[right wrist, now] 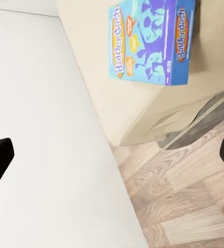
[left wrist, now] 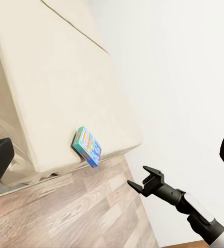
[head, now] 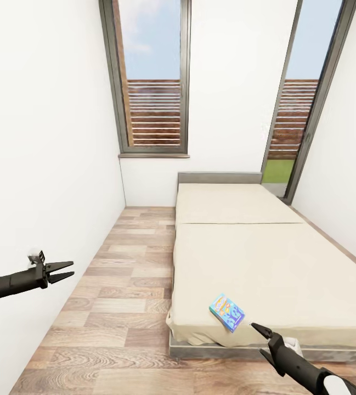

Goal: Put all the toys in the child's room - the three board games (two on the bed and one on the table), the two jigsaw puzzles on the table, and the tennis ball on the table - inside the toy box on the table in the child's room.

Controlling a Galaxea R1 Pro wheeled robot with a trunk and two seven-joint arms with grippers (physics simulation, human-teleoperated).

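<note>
A blue game is seen on the bed corner, near the right gripper, fingers spread; the left gripper is likewise spread, empty.

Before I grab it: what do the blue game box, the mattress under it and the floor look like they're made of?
Blue game box: looks like glossy printed cardboard, with sharp edges and "Balderdash" lettering. Mattress: plain beige, matte, probably fabric-covered foam; its corner sags in soft folds. Floor: wood planks or laminate, with visible grain and staggered boards and a slight sheen. Being renders, these are only looks.
</note>
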